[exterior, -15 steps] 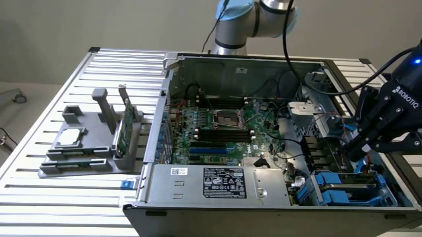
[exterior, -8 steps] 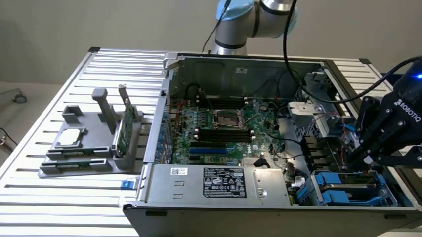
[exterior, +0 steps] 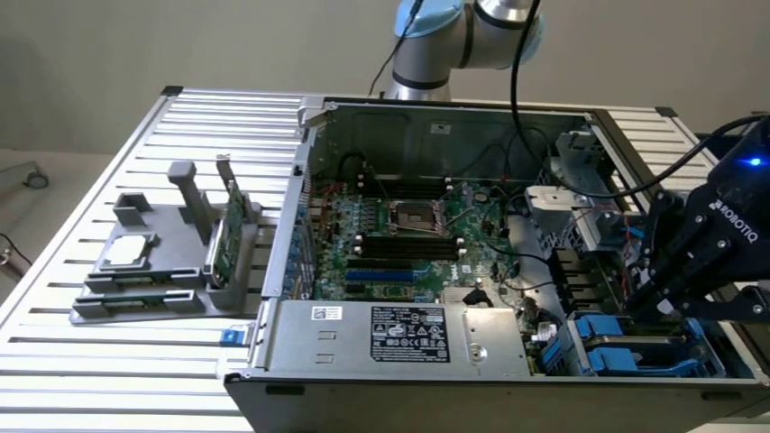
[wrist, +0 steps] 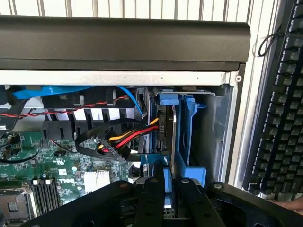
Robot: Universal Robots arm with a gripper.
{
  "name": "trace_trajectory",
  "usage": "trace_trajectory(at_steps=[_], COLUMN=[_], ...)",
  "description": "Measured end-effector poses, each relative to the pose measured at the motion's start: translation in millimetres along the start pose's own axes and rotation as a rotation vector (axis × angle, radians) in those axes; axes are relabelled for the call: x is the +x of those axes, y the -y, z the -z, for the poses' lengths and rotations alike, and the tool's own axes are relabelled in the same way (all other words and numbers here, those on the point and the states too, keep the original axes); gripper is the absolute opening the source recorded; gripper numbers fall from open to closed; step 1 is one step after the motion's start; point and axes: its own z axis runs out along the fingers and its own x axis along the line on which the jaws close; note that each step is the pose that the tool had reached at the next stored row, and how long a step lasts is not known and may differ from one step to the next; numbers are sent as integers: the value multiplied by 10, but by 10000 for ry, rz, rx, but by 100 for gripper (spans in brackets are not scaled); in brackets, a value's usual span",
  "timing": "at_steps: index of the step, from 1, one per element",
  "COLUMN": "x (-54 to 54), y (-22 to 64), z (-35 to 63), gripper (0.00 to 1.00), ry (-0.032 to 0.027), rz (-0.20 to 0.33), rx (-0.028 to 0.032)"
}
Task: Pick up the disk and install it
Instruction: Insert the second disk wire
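Reaching down into case [exterior: 506, 225] bay | pincer [wrist: 171, 187] narrow, seemingly gripping disk [wrist: 176, 137] edge-on

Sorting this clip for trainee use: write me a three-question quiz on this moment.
1. True or false: the gripper is over the grey stand.
2. What is the gripper closed on? A) the green card B) the disk C) a cable
3. Fill in: the disk's rails are ___.

Key:
1. False; it is down inside the case, at the exterior view's right.
2. B
3. blue
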Motion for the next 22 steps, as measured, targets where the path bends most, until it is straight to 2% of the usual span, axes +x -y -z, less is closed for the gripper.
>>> trace_trajectory(at_steps=[3,5,7,9,11,15,18,22], x=[2,2,3,3,2,-7,-7,-7], y=[-1,1,7,16,29,82,129,179], z=[-19,-27,-31,-32,-37,-45,-46,-48], gripper=[16,16,16,16,16,16,16,16], ry=[-40,-149,-292,-418,-469,-489,-484,-476], rz=[232,365,469,505,510,500,487,465], rx=[-93,-160,-223,-313,-394,-609,-845,-1220])
